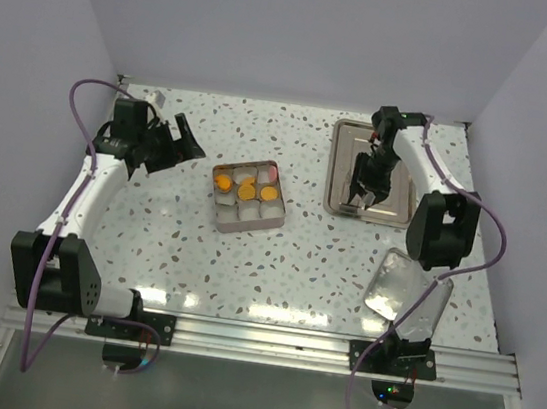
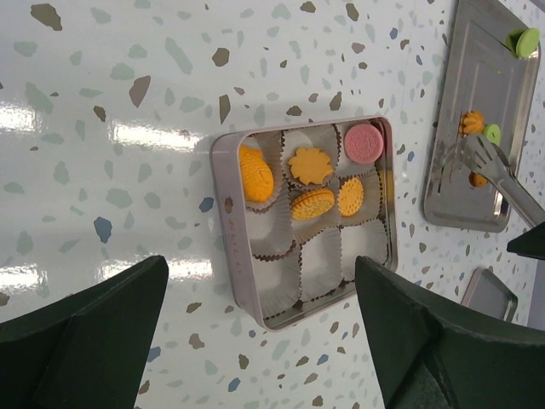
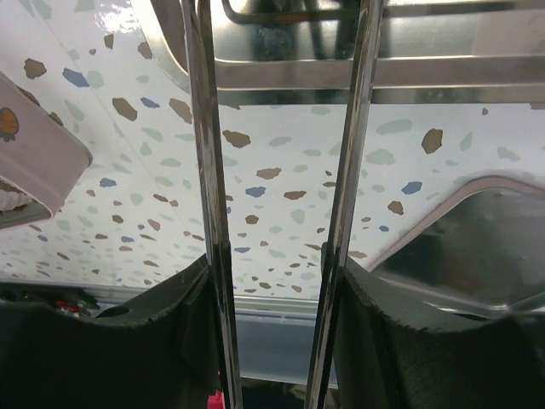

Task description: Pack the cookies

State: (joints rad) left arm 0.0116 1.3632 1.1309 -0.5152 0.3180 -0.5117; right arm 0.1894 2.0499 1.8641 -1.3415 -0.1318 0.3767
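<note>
Tongs (image 3: 281, 170) are being grasped by the right hand (image 1: 366, 192) at upper right, above the tray's (image 1: 348, 134) cookies (image 2: 471, 123); the left hand (image 1: 175, 146) is being held released.

The table (image 2: 128, 213) is white with brown, blue and green speckles, the tin (image 2: 232, 230) is pale pink, and its cookies (image 2: 311, 166) are mostly orange, one pink.

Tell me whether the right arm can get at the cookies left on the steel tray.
Probably yes. The right gripper holds tongs right over the steel tray, whose orange cookies lie uncovered by the tips, nothing between.
</note>
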